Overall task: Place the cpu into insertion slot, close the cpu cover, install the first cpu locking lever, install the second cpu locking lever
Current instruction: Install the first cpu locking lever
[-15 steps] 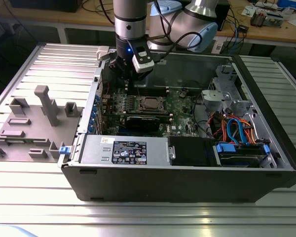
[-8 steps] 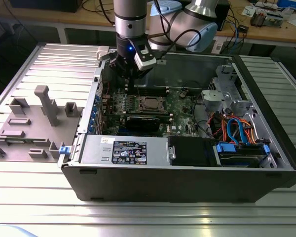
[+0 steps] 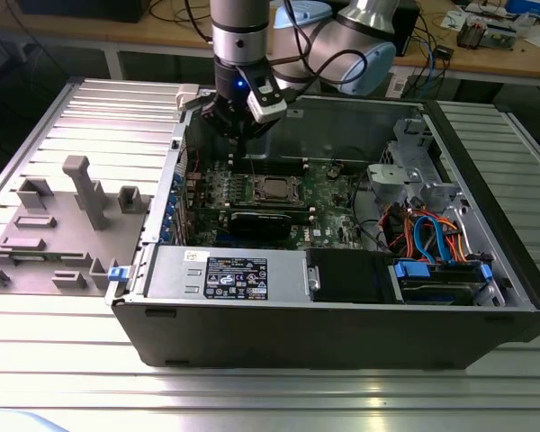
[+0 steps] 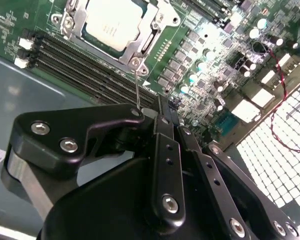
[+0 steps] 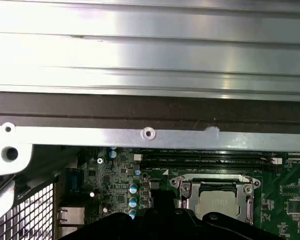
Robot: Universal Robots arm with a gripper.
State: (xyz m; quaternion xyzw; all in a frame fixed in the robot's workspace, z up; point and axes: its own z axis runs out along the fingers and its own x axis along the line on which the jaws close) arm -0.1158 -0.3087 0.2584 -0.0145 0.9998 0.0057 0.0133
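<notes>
The cpu has a pale silver top and lies flat in the insertion slot on the green motherboard. The grey metal cpu cover lies down around it, framing the chip. A thin wire locking lever stands up from the socket's corner. Its free end reaches my gripper's black fingers, which are shut together. I cannot tell whether the wire is pinched or only touched. In the exterior view the gripper hangs over the board's far edge, just behind the socket. The first wrist view has the cpu beyond the gripper.
Black memory slots run beside the socket. The case's rear wall is close behind the gripper. A black block sits in front of the socket. A power supply, drive cables and a grey fixture surround the work area.
</notes>
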